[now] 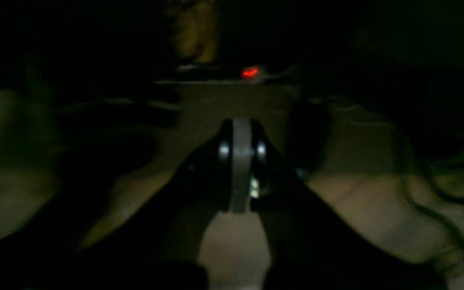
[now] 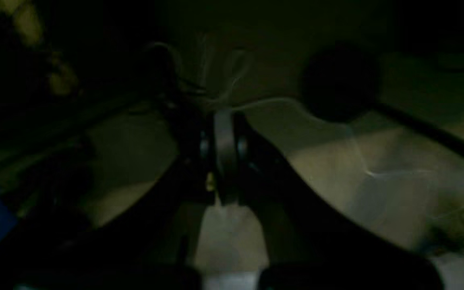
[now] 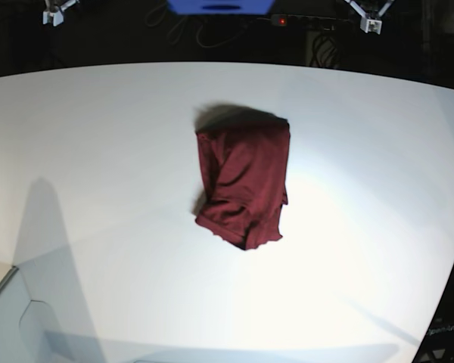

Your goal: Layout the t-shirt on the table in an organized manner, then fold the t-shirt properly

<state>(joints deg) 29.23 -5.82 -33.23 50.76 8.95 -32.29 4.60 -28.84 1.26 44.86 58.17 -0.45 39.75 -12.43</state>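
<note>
The dark maroon t-shirt (image 3: pixel 243 184) lies crumpled and loosely bunched near the middle of the white table (image 3: pixel 98 151), longer than wide, with its ragged lower edge toward the front. The tips of both arms show at the top of the base view. In the dim left wrist view my left gripper (image 1: pixel 241 133) is shut, its pads pressed together with nothing between them. The right wrist view, just as dark, has my right gripper (image 2: pixel 224 121) shut and empty too. Both wrist views look onto a dark floor area, away from the shirt.
Cables (image 1: pixel 437 209) trail over the floor in the left wrist view, beside a small red light (image 1: pixel 249 73). A dark round shape on a bar (image 2: pixel 338 82) sits in the right wrist view. Behind the table's far edge are a blue object (image 3: pixel 219 6) and a power strip (image 3: pixel 303 21).
</note>
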